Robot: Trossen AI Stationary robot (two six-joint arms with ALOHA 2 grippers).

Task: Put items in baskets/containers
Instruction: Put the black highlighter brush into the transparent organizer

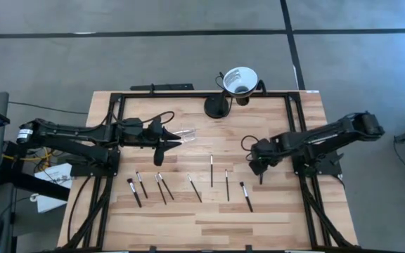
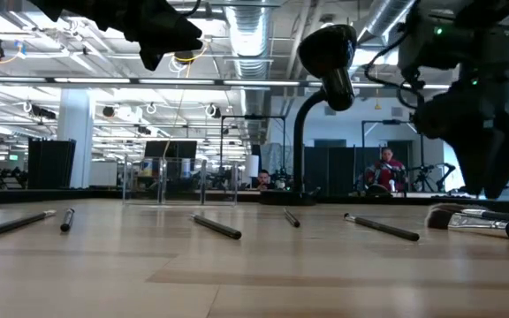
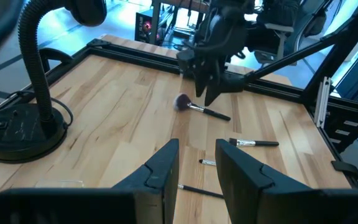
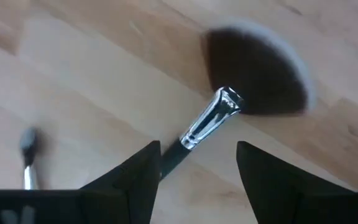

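From above, the left gripper (image 1: 176,143) hangs open just beside the clear holder (image 1: 185,131), hard to make out. Brushes (image 1: 194,187) line the near table. The right gripper (image 4: 197,162), open, straddles the fluffy brush (image 4: 253,71), whose handle is in view.

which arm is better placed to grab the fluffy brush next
Right: the right gripper hangs open directly over the fluffy brush, fingers either side of its handle. The left gripper is across the table.

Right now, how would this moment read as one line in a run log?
right gripper: open, above fluffy brush | left gripper: open, near clear cup | brushes: on table
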